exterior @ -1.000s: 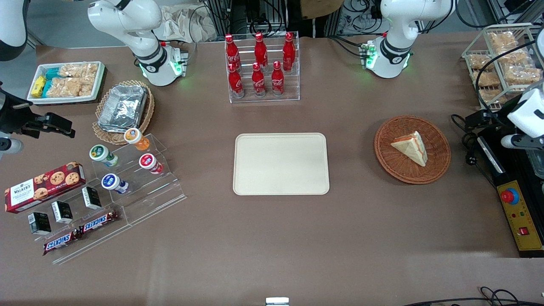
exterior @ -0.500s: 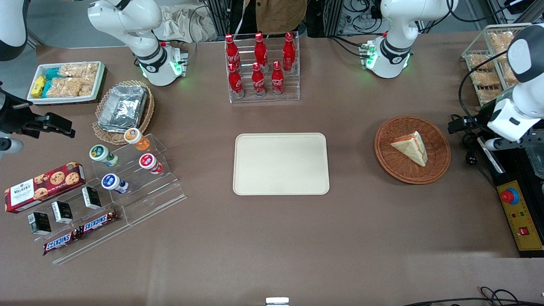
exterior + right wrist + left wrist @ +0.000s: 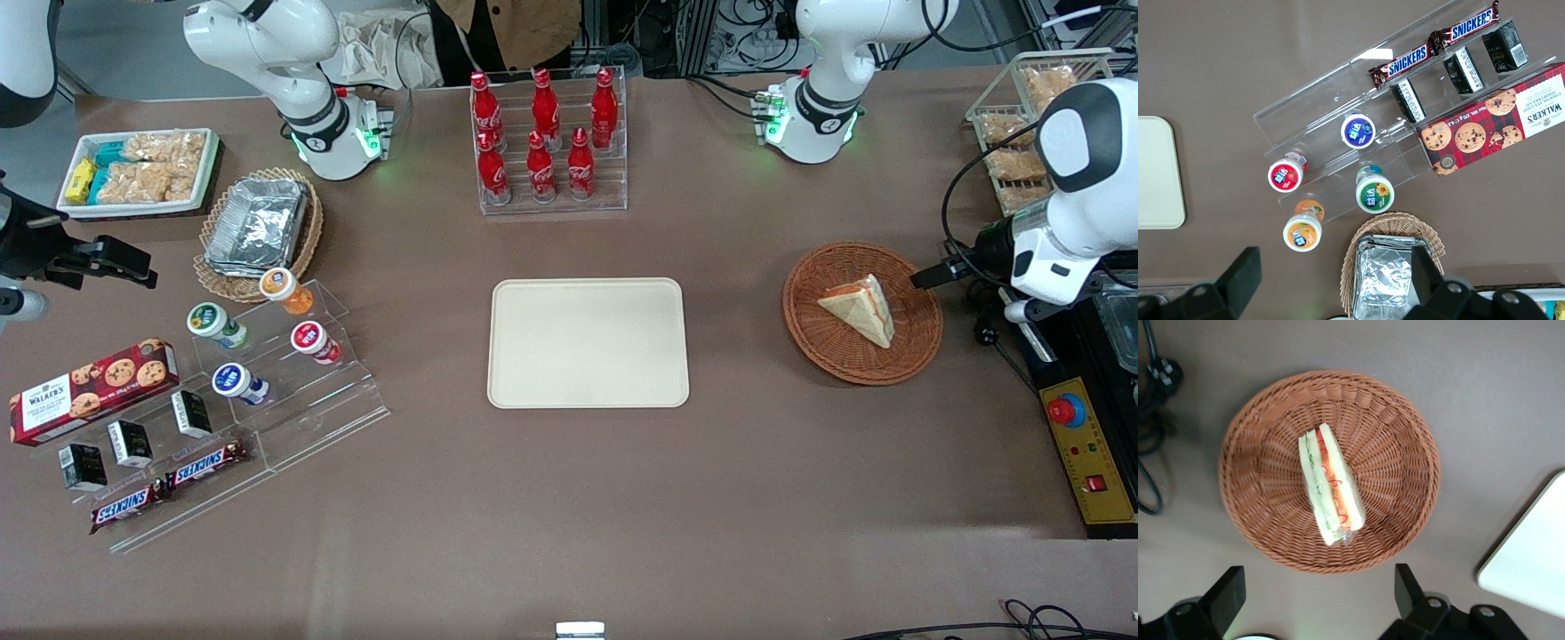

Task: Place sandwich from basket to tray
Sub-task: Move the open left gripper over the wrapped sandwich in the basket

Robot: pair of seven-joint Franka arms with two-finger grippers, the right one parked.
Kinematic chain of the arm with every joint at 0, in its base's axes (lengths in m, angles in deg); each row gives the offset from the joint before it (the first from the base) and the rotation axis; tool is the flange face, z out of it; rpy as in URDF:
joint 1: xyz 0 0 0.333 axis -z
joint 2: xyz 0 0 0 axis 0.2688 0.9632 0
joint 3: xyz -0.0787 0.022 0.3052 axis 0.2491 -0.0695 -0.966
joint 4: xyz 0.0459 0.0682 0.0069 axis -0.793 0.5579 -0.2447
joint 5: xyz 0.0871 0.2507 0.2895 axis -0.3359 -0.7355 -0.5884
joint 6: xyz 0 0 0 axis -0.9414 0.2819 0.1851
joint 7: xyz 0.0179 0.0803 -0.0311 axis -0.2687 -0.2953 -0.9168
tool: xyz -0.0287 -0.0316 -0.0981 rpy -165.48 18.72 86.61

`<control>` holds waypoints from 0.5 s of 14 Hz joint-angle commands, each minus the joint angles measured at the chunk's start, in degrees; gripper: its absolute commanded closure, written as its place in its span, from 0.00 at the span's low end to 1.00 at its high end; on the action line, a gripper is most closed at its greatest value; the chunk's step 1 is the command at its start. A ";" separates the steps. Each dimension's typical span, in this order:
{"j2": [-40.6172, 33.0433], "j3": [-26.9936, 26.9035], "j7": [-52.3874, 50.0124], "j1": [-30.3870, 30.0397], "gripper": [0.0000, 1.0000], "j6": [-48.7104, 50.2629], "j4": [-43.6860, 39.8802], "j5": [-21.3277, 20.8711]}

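The sandwich (image 3: pixel 858 307), a pale bread wedge with red and green filling along its cut edge (image 3: pixel 1330 487), lies in the round reddish-brown wicker basket (image 3: pixel 827 351) toward the working arm's end of the table. In the wrist view the basket (image 3: pixel 1398 453) sits just ahead of my gripper (image 3: pixel 1317 590), whose black fingers (image 3: pixel 1228 592) stand wide open with nothing between them. From the front, the gripper (image 3: pixel 929 274) hovers over the basket's rim, above the table. The cream tray (image 3: pixel 587 342) lies bare at mid-table, and one of its corners (image 3: pixel 1531 567) shows in the wrist view.
A clear rack of red cola bottles (image 3: pixel 547 142) stands farther from the front camera than the tray. A yellow control box with a red button (image 3: pixel 1089 453), black cables (image 3: pixel 1151 380) and a wire rack of bagged snacks (image 3: pixel 1022 133) crowd the working arm's table edge.
The left arm has swung in from the table's edge toward the basket, bringing the gripper to the basket's rim. Sandwich, basket and tray have not moved.
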 commanded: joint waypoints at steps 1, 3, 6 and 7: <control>1.60 0.09 -6.36 -0.02 0.01 -2.11 1.20 2.82; 4.06 -1.13 -11.37 -0.02 0.00 -3.42 1.37 3.70; 5.39 -1.66 -11.57 -0.02 0.00 -7.37 4.52 7.47; 5.31 -1.66 -11.83 -0.02 0.00 -9.73 6.19 8.70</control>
